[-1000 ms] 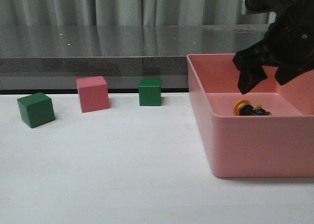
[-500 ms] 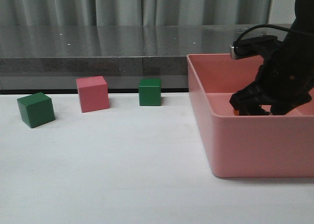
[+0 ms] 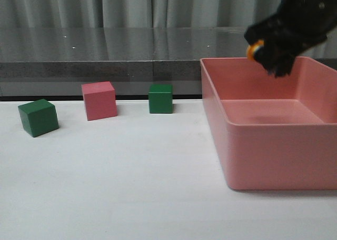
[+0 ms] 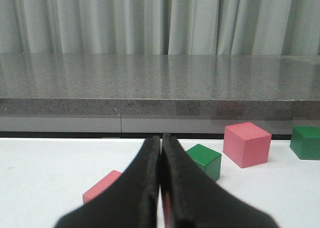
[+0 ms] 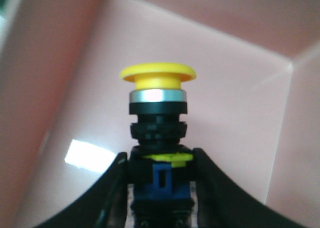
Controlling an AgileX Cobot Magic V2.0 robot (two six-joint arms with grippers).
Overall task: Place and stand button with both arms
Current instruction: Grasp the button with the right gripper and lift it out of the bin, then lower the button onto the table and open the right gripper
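My right gripper (image 3: 276, 58) is shut on the button (image 5: 158, 133) and holds it in the air above the pink bin (image 3: 263, 145). In the right wrist view the button shows its yellow cap, silver collar and black body, with the fingers (image 5: 115, 188) clamped on its blue base. In the front view only the yellow cap (image 3: 254, 49) peeks out at the gripper's left. My left gripper (image 4: 161, 143) is shut and empty, well above the white table; it does not show in the front view.
A green cube (image 3: 38, 117), a pink cube (image 3: 99, 100) and a second green cube (image 3: 160, 98) stand in a row on the white table, left of the bin. Another pink block (image 4: 102, 187) lies below my left fingers. A grey ledge runs behind.
My right gripper went down into the bin, closed on the button lying there, and has lifted it up above the bin's rim. The bin floor is now bare.
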